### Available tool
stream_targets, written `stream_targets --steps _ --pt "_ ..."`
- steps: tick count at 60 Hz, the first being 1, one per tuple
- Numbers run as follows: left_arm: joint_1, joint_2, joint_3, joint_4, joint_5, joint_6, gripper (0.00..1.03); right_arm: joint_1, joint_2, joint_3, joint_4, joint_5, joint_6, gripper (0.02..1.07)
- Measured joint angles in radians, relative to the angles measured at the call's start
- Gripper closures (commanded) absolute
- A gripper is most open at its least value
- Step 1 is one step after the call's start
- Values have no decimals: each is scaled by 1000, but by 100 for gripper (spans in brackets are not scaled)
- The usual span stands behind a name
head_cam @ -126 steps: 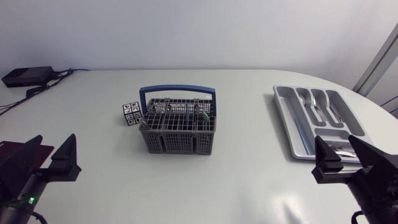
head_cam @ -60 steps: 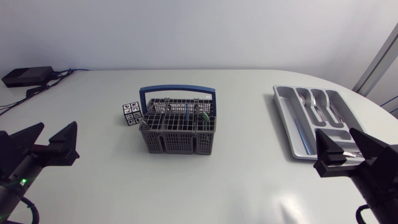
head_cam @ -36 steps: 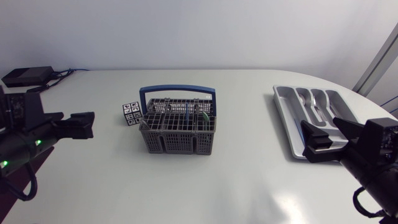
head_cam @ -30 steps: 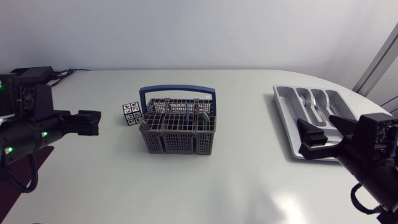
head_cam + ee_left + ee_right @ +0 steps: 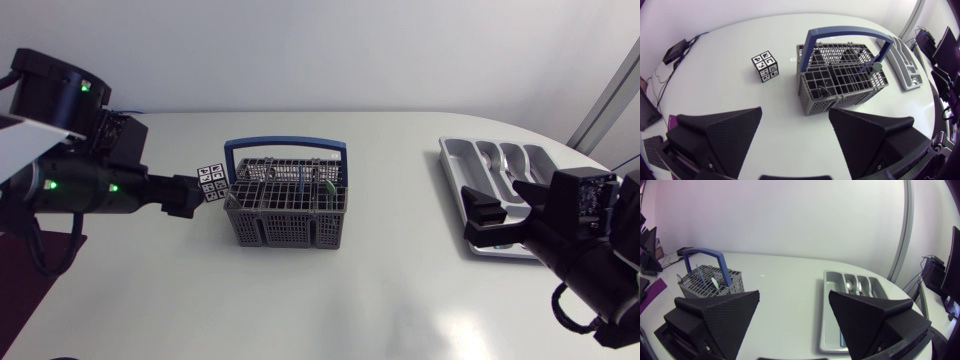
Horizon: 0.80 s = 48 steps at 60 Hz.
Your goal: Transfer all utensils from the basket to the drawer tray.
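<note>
1. The table [image 5: 330,300] carried everything, with the drawer tray [image 5: 458,170] well apart from the basket [image 5: 285,230], toward the right arm's side.
2. The drawer tray already held some cutlery [image 5: 505,165] in its short compartments.
3. The basket was a stiff plastic grid under a blue hoop handle [image 5: 286,145]. It looked light enough to slide if a utensil snagged on the way out.
4. The left gripper [image 5: 795,112] hung short of the basket, fingers spread wide with nothing between them. The right gripper [image 5: 794,297] was equally apart and empty, high by the tray's near end.
5. A marker cube [image 5: 211,183] sat just beside the basket.
6. The utensils [image 5: 867,69] stood upright in the basket's cells, a blue-handled one plainest. I judged them thin, rigid, light and probably slick. The best hold is likely across the exposed handle top, pinched firmly and drawn straight up clear of the hoop.
</note>
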<state>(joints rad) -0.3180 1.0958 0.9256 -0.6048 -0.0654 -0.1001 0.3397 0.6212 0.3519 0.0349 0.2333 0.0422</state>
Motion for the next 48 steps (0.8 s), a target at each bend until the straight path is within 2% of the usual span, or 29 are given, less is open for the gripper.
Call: stream_targets --steps 7,18,30,34,39,48 --pt "-4 66 79 -24 1 64 10 0 26 29 -37 0 13 7" --pt "-8 162 164 -49 -3 290 7 30 84 97 -162 -5 18 7" --pt "-33 192 189 -50 -4 508 7 32 161 196 -313 -48 -5 7" --pt "-52 192 187 -39 -3 586 7 32 183 216 -340 -85 -43 7" --pt "-72 188 174 30 -3 689 7 32 187 225 -382 -173 -99 7" --pt "-78 180 139 80 -3 885 7 36 174 230 -460 -269 -221 7"
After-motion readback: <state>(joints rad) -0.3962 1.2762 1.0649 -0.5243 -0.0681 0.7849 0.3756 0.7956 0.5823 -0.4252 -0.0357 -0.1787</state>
